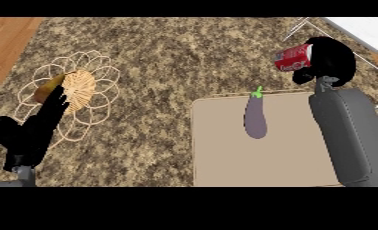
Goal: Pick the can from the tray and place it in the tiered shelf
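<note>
the grey right forearm [343,134] fills the lower right, lying over the right side of the beige tray [221,149]. its right hand [328,59] is past the tray's far right corner, fingers clenched around the red can [293,57], which is tipped on its side and off the tray, over the speckled worktop [162,54]. thin pale wires of the tiered shelf [299,25] show just beyond it. a purple eggplant [255,119] lies on the tray. at lower left the left hand [26,136] rests, fingers released and straight, tips overlapping a wicker mat [81,91] that bears a yellow-brown item [44,90].
</note>
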